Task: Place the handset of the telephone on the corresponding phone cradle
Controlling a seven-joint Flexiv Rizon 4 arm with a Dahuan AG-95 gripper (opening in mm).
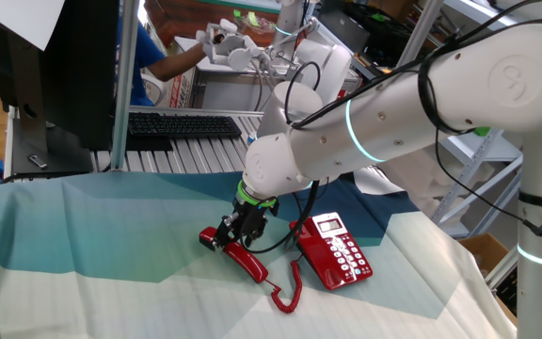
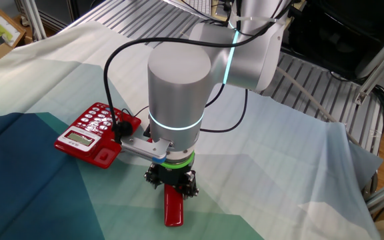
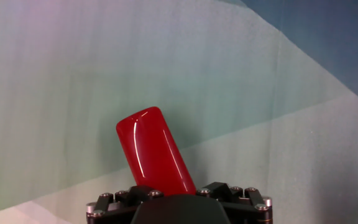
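— Handset (image 1: 246, 261) position?
— I see it flat on the cloth-covered surface (image 2: 299, 160), just beside the telephone (image 1: 335, 249), off its phone cradle (image 1: 309, 252); the coiled cord (image 1: 288, 287) joins them.
— And the fingers (image 2: 171, 184)?
— I have them down over the handset's middle; whether they pinch it, I cannot tell.

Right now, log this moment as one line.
stage: grasping | hand: down on handset, closure unclear | handset: on cloth, off cradle | telephone: beside it, cord attached
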